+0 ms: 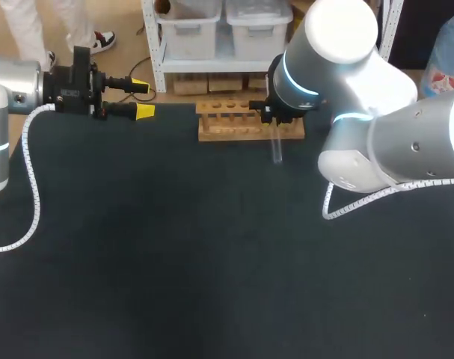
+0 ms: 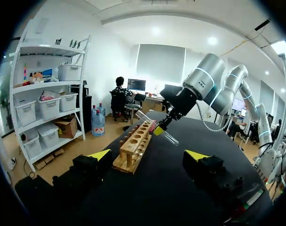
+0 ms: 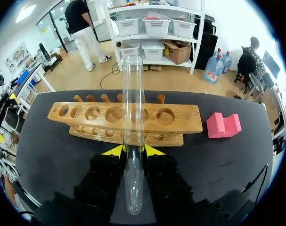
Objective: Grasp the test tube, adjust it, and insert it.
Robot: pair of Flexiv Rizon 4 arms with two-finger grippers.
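Note:
My right gripper [image 3: 133, 150] is shut on a clear glass test tube [image 3: 133, 117], its yellow tips pressing the tube from both sides near its lower third. The tube's open end points toward the wooden rack [image 3: 124, 120], over the row of holes. In the head view the tube [image 1: 276, 149] sticks out toward me from under the right gripper [image 1: 274, 116], just in front of the rack [image 1: 249, 120]. My left gripper [image 1: 143, 99] is open and holds nothing, at the table's far left edge, well apart from the rack [image 2: 133, 143]. The left wrist view shows the tube [image 2: 158, 128] tilted beside the rack.
A pink block [image 3: 224, 125] lies on the black table next to the rack's end. The rack stands close to the table's far edge [image 1: 174, 106]. White coiled cables hang from both arms, one of them [image 1: 32, 179] over the table's left side.

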